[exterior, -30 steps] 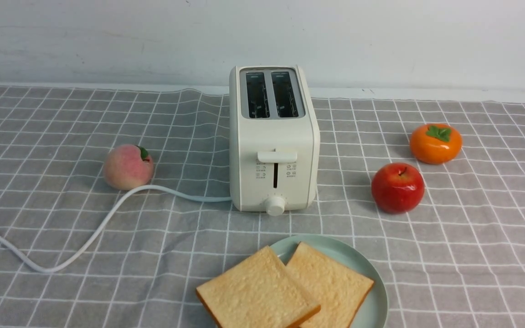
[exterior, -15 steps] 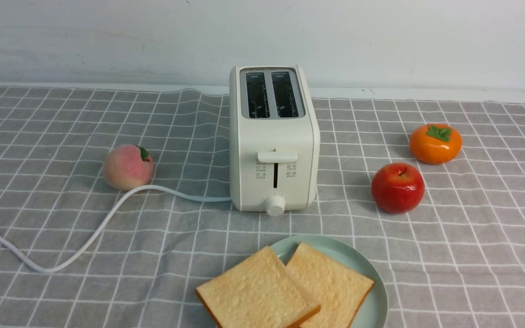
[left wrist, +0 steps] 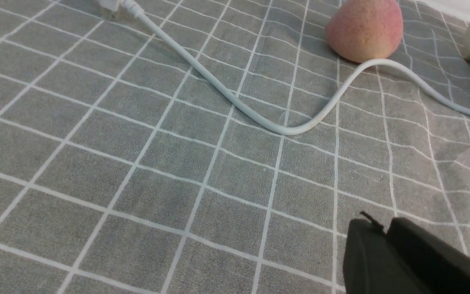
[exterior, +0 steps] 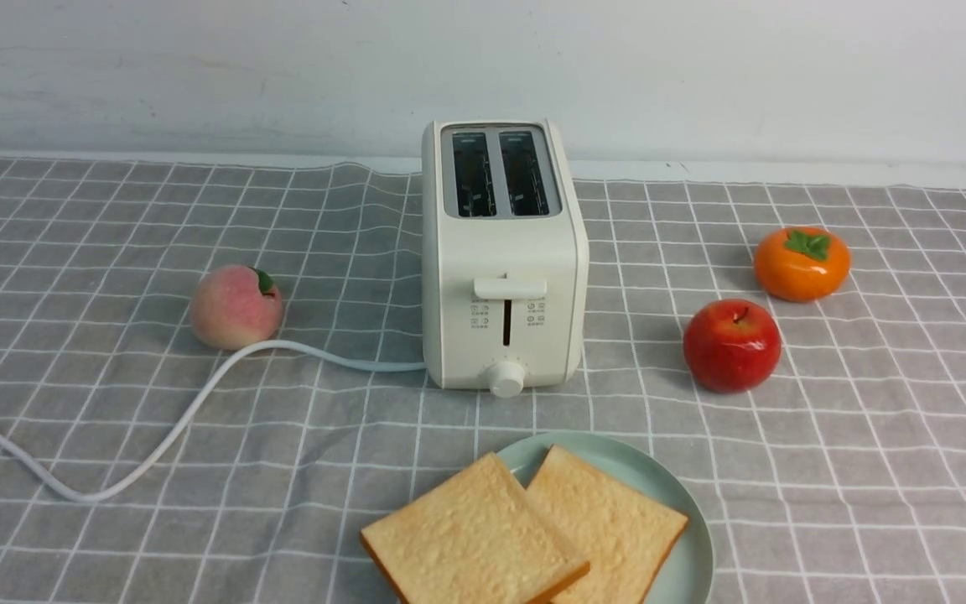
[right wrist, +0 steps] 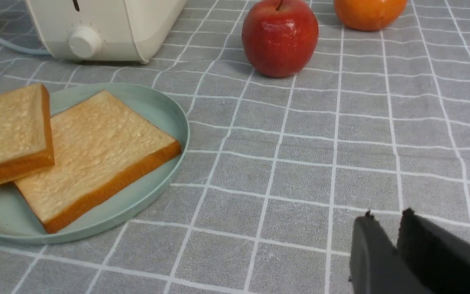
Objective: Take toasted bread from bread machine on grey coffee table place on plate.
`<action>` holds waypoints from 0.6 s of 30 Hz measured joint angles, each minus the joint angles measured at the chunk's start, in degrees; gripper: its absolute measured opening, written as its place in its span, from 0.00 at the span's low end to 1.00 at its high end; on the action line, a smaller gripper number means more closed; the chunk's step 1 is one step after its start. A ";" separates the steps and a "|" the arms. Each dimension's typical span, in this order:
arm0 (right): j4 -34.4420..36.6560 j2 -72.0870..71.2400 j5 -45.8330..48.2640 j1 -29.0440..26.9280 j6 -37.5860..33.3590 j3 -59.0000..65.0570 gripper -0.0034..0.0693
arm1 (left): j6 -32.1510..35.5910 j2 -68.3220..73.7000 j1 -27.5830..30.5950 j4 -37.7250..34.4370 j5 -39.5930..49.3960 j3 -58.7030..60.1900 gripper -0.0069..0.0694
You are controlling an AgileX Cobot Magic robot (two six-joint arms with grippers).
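Two slices of toasted bread lie flat on the mint-green plate (exterior: 689,560) at the front: the left slice (exterior: 475,537) overlaps the right slice (exterior: 609,520) and hangs over the plate's left rim. Behind it stands the cream bread machine (exterior: 504,252), both top slots dark with no bread showing. The right wrist view shows the slices (right wrist: 96,151) on the plate (right wrist: 165,110), with my right gripper (right wrist: 386,216) low over the grey coffee table (right wrist: 300,171) to their right, jaws slightly apart and empty. My left gripper (left wrist: 384,223) hovers over bare cloth, jaws together, holding nothing. Neither gripper shows in the front view.
A peach (exterior: 236,306) sits left of the toaster, with the white power cord (exterior: 181,419) curving past it to the left edge. A red apple (exterior: 732,346) and an orange persimmon (exterior: 802,264) stand to the right. A white wall backs the table.
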 joint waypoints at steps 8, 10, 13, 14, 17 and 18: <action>0.24 0.00 0.07 -0.07 0.00 0.00 0.22 | 0.00 0.00 0.00 0.00 0.00 0.00 0.18; 0.24 0.00 0.07 -0.07 0.00 0.00 0.22 | 0.00 0.00 0.00 0.00 0.00 0.00 0.18; 0.26 0.00 0.07 -0.07 0.00 0.00 0.22 | 0.00 0.00 0.00 0.00 0.00 0.00 0.19; 0.37 0.00 0.07 -0.07 0.00 0.00 0.23 | 0.00 0.00 0.00 0.00 0.00 0.00 0.19; 0.50 0.00 0.27 -0.07 0.00 -0.05 0.23 | 0.00 0.00 0.00 0.00 0.00 0.00 0.19; 0.51 0.00 0.32 -0.07 0.00 -0.05 0.23 | 0.00 0.00 0.00 0.00 0.00 0.00 0.19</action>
